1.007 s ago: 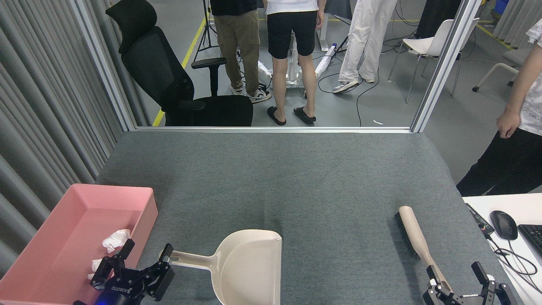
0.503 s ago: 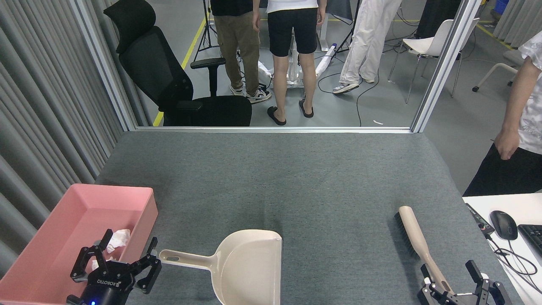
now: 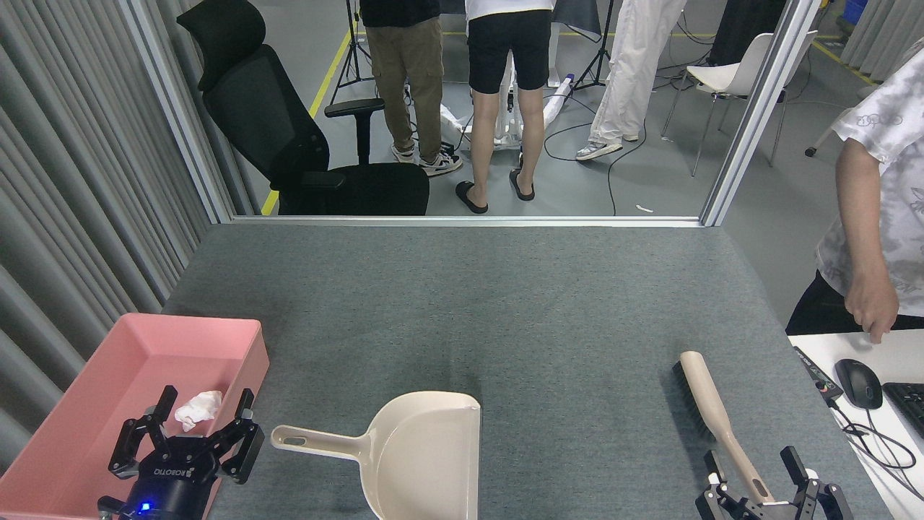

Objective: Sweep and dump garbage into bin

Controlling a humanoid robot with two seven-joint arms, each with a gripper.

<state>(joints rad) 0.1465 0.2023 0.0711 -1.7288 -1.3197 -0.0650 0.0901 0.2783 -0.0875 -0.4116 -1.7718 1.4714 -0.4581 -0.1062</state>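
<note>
The pink bin (image 3: 148,341) stands at the table's front left. One white tissue wad of garbage (image 3: 197,409) lies inside it near the right wall. My left gripper (image 3: 205,406) hovers open over the bin's near right part, its fingers straddling the wad's near side, nothing held. The beige dustpan (image 3: 426,451) lies empty on the grey felt, handle pointing left toward the left gripper but apart from it. The beige brush (image 3: 711,406) lies at front right. My right gripper (image 3: 752,464) is open at the bottom edge, its fingers on either side of the brush handle's end.
A white desk (image 3: 852,347) with a mouse (image 3: 857,383), keyboard and cables adjoins the table's right side, and a person's hand (image 3: 873,310) reaches over it. Grey curtains stand left. Beyond the far edge are a black office chair (image 3: 289,130) and several people's legs.
My left gripper has drawn left off the dustpan handle to over the bin. The right gripper has shifted slightly left at the brush handle. The person at right has leaned in toward the desk.
</note>
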